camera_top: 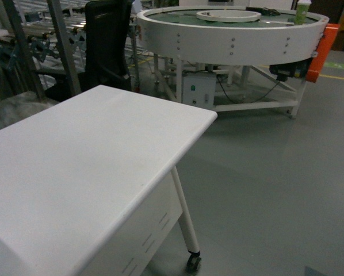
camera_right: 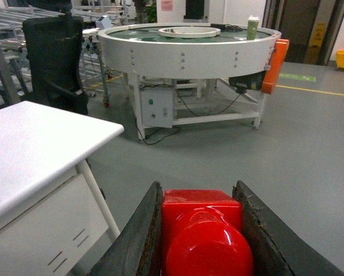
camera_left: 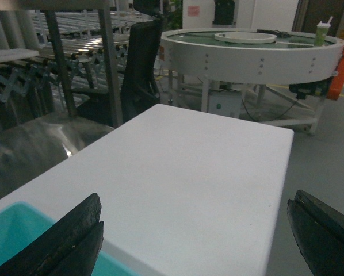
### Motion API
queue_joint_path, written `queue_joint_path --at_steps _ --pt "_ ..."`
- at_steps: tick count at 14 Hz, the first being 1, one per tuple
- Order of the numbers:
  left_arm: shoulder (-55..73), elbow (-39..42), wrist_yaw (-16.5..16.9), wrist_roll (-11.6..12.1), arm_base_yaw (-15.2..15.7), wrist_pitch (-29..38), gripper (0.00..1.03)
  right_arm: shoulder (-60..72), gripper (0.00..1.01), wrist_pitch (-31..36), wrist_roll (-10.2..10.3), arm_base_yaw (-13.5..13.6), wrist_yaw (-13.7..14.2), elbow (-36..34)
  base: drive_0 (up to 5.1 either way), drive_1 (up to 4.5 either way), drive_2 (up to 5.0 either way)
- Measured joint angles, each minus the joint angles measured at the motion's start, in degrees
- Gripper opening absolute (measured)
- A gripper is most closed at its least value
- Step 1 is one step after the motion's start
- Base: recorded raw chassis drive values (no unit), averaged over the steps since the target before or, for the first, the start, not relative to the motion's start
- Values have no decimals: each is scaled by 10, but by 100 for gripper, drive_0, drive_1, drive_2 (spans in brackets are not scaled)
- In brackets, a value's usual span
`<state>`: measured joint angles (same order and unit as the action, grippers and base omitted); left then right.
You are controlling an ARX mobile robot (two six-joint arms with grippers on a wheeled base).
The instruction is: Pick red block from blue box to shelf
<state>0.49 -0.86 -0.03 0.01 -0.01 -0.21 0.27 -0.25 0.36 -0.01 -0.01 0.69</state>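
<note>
The red block (camera_right: 202, 230), a glossy brick whose round stud faces the camera, is clamped between the dark fingers of my right gripper (camera_right: 198, 187), which hangs over grey floor to the right of the white table (camera_right: 34, 144). My left gripper (camera_left: 195, 200) is open above that table, its fingers wide apart with nothing between them. A turquoise corner of the blue box (camera_left: 11, 230) shows behind the left finger (camera_left: 74, 236). The shelf (camera_left: 107, 63), with metal posts and rails, stands beyond the table at the back left. The head view shows neither gripper.
A black office chair (camera_top: 106, 40) stands between the shelf and the table (camera_top: 91, 161). A big round white conveyor stand (camera_top: 229, 34) carrying a green cup (camera_top: 302, 11) fills the back right. A table leg with a caster (camera_top: 193, 261) stands on the grey floor.
</note>
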Motion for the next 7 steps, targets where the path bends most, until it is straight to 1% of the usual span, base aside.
queue_joint_path --at_steps 7 --pt "0 0 0 0 0 0 98 0 28 0 0 0 0 0 -160 -160 -160"
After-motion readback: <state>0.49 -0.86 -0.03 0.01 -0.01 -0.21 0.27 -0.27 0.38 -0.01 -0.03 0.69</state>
